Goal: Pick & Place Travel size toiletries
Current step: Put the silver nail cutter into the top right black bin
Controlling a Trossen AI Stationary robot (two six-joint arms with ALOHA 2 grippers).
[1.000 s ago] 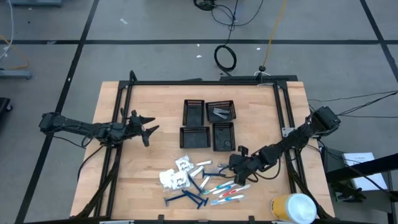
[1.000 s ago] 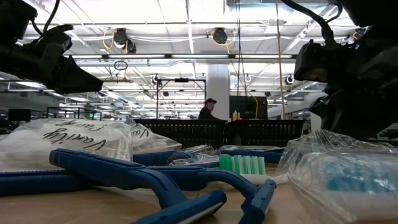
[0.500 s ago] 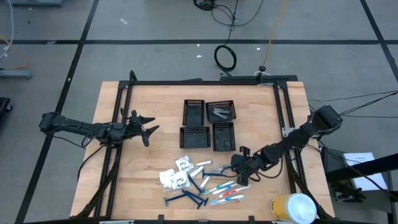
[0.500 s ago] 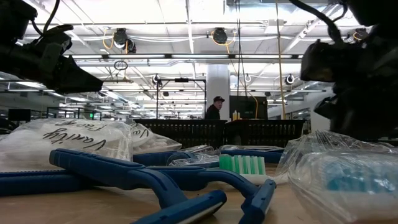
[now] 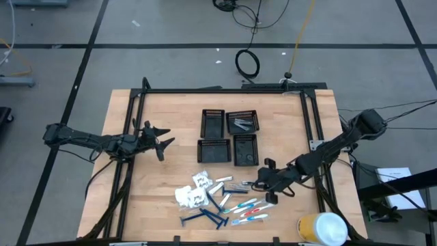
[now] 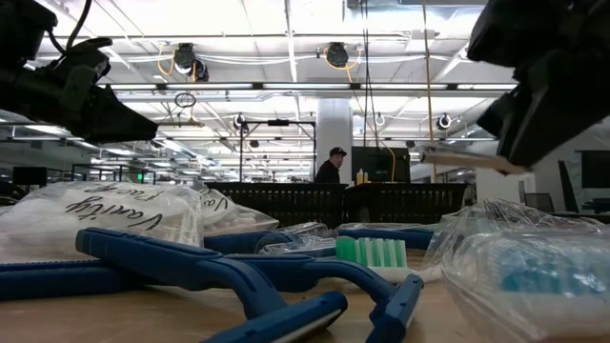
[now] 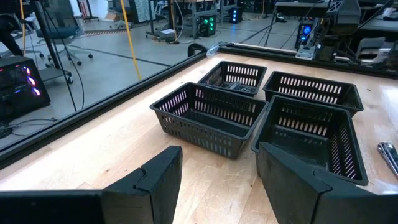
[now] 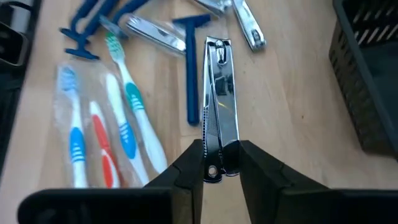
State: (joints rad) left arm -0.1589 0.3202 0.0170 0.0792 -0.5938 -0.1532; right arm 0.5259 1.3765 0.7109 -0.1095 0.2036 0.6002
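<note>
From the high view, I am seeing my left gripper (image 5: pixel 162 143) hanging over bare wood on the left part of the table (image 5: pixel 171 109), fingers spread wide, well apart from the four black mesh trays (image 5: pixel 230 136) grouped in the middle. My right gripper (image 5: pixel 263 184) is sitting just below the trays, beside the toiletry pile, where blue razors (image 5: pixel 205 217), toothbrushes (image 5: pixel 250 208) and white packets (image 5: pixel 194 192) are lying scattered toward the near edge. A yellow-and-white cylinder (image 5: pixel 321 228) is standing at the near right corner.

In the low view, I am looking level across the pile: razors (image 6: pixel 219 272) are lying in front, a green-bristled toothbrush head (image 6: pixel 372 252) is showing behind them, and crinkly packets (image 6: pixel 95 221) are heaped on the left. The right gripper is hanging dark at the upper right with a slim silvery piece (image 6: pixel 472 159) sticking out of it, clear of the table. A person (image 6: pixel 330 167) is standing far back in the room.

Through the left wrist view, I am seeing the two dark fingers (image 7: pixel 163 180) standing wide apart with nothing between them, the trays (image 7: pixel 211 115) ahead.

Through the right wrist view, my fingers (image 8: pixel 189 167) are pinching a silver nail clipper (image 8: pixel 219 102) by one end, above the wood. Wrapped toothbrushes (image 8: pixel 99 134), a razor (image 8: pixel 193 68) and another clipper (image 8: pixel 249 28) are lying beyond it.
</note>
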